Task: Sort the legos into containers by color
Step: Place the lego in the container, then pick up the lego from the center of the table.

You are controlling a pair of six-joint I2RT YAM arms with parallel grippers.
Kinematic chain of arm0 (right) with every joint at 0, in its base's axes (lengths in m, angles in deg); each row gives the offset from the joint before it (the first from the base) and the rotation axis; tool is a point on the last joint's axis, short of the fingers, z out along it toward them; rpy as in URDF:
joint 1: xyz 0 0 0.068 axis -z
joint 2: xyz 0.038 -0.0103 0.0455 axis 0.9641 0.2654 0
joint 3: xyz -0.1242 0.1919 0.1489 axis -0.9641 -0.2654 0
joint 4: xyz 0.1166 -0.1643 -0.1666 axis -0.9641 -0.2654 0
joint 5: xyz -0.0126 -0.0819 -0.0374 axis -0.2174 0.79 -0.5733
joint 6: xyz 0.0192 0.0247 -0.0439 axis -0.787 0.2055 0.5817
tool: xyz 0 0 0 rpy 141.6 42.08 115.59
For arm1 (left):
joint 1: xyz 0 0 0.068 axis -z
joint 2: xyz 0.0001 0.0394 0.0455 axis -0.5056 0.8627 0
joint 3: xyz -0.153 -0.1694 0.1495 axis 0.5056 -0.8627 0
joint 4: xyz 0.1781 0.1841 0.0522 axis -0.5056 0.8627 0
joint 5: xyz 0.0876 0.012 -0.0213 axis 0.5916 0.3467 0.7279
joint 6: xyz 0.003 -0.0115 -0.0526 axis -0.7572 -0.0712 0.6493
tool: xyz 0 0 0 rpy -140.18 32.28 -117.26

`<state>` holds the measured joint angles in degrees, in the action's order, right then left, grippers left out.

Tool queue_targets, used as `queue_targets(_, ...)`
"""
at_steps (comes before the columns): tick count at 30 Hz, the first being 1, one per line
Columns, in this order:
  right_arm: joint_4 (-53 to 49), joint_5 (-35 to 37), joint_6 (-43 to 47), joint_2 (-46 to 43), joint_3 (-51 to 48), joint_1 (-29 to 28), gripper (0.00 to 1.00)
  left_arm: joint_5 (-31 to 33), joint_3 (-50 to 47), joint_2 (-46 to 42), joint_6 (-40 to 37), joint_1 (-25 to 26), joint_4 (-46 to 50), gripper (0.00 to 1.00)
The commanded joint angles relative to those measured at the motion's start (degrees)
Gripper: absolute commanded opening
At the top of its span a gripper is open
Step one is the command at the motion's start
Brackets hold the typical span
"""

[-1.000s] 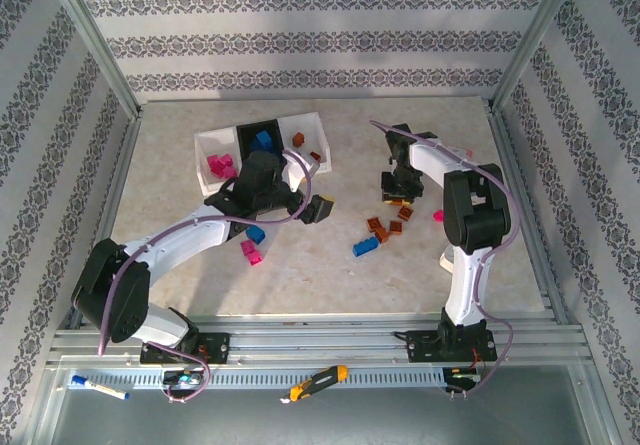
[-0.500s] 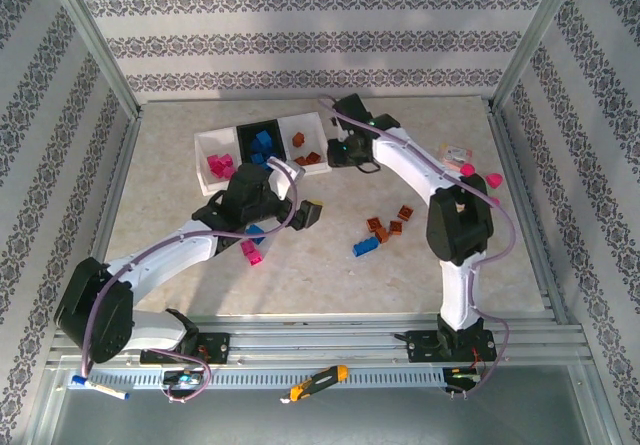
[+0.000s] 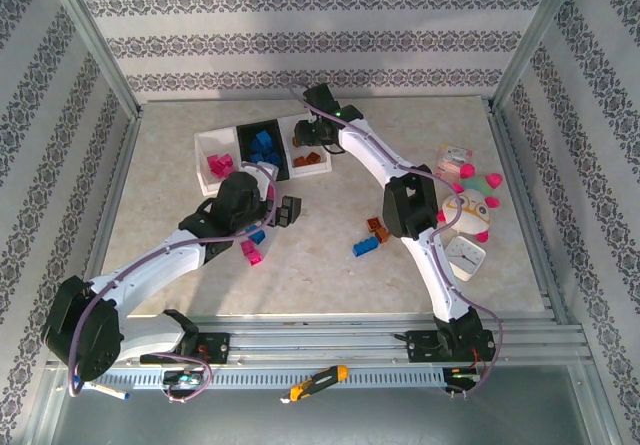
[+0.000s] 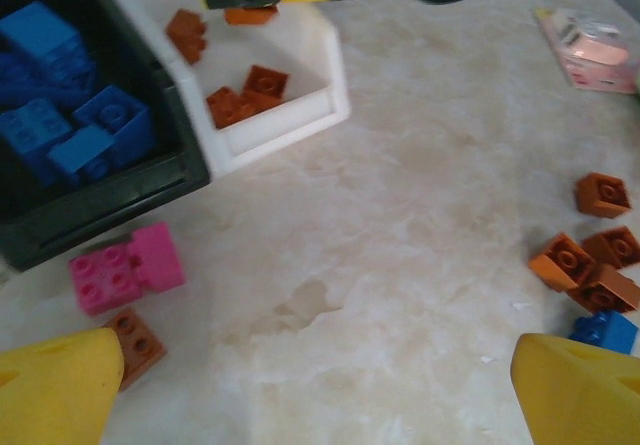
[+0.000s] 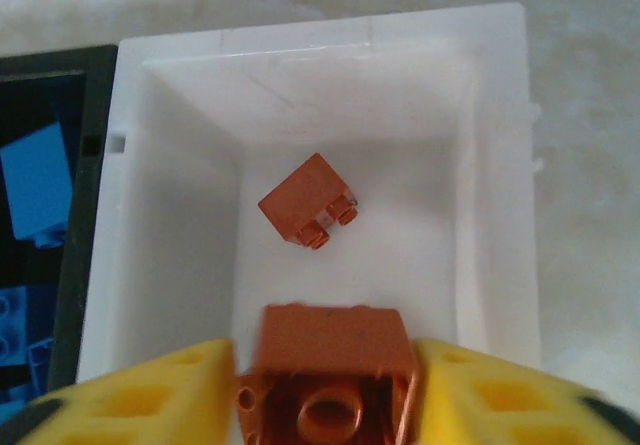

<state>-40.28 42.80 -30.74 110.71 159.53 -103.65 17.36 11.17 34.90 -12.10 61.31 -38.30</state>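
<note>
The lower edge cuts off the brown brick between the right end effector's fingers, its hold uncertain.

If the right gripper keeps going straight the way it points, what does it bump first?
Probably the floor of the white tray, just beside the loose brown brick lying there. The right gripper points down into that tray, with the gripped brown brick between its fingers. Depth is hard to judge.

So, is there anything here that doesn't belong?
Yes. A pink-and-teal plush toy lies on the right, near the loose legos. It's no brick, so it looks odd in a colour-sorting job.
</note>
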Motion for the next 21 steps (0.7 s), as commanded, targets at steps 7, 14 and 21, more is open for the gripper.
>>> queue_targets(7,-0.67,-1.29,4.59,-11.6,-6.11,-0.14,0.76,11.86,6.18,2.66,16.06,-2.24,17.68,0.99)
queue_targets(14,4.97,-1.91,4.92,-26.29,-25.15,-0.41,0.79,11.78,10.84,7.78,31.94,-4.77,29.95,0.99)
queue_targets(21,9.87,-2.97,0.36,-36.28,-41.37,-1.37,0.79,9.34,16.09,15.69,36.59,-5.22,37.54,0.96)
